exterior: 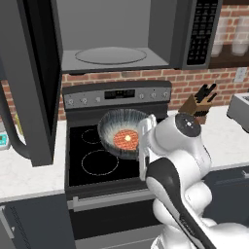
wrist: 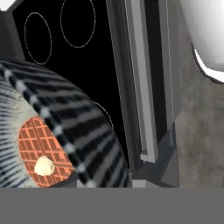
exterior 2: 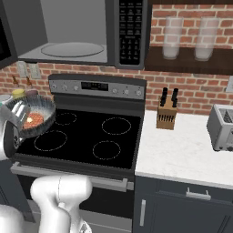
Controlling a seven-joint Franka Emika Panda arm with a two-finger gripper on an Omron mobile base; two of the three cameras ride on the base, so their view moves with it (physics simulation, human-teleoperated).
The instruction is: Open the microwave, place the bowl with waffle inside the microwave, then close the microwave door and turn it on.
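1. The microwave door (exterior: 30, 78) hangs open at left; a sideways swing could knock the bowl against it.
2. The bowl (exterior: 122, 130), tilted above the stove (exterior: 97, 155), is pinched at its rim by the closed fingers (exterior: 144, 133); the waffle (exterior: 126, 139) could slide out.
3. The microwave (exterior: 114, 56) cavity sits higher; the bowl may clip its lower edge.

Evenly lit, flat rendered light with no clear source and no hard shadows. Soft sheen on the white arm (exterior: 182, 160) at lower right of the left base view. Slightly soft, low-resolution edges throughout. Black stove (exterior 2: 86, 136) glass matte, without glare. Close hand view coarse and blocky at lower left.
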